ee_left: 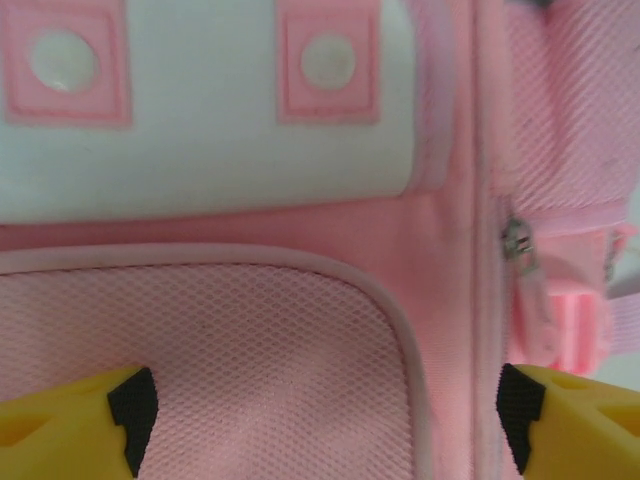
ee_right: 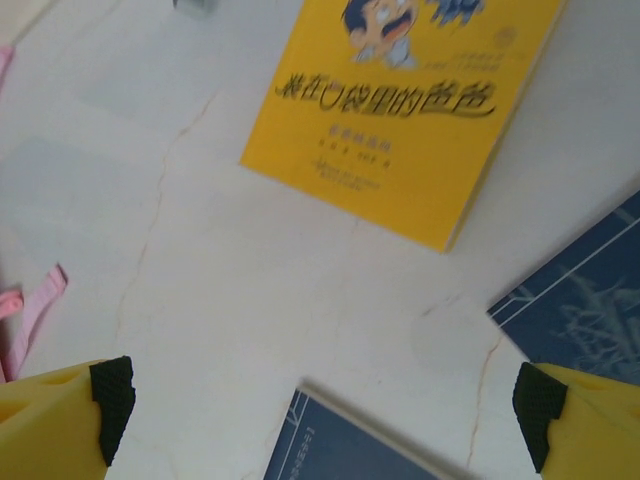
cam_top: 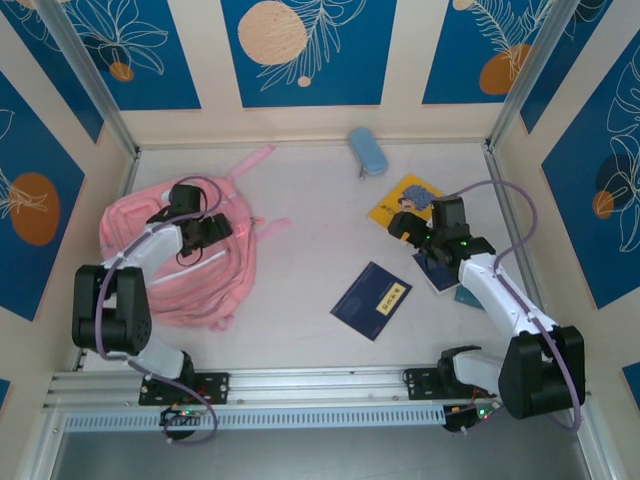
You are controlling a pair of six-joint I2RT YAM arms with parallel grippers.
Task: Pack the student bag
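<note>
Hanging over student bag (cam_top: 212, 295), left gripper (ee_left: 325, 412) spread wide, empty; right gripper (ee_right: 325, 410) wide open, empty, near yellow book (ee_right: 400, 130).

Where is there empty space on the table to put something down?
Bare table lies between the pink backpack and the dark blue book, and along the near edge. It is crowded on the right, around the yellow book.

Bright, even, diffuse light is falling over the pale tabletop (cam_top: 320, 250), leaving only faint, soft shadows. The soft pink fabric backpack (ee_left: 250, 350) is looking hazy in close-up, and lettering on the yellow paperback book (ee_right: 400, 130) is smearing with blur.
</note>
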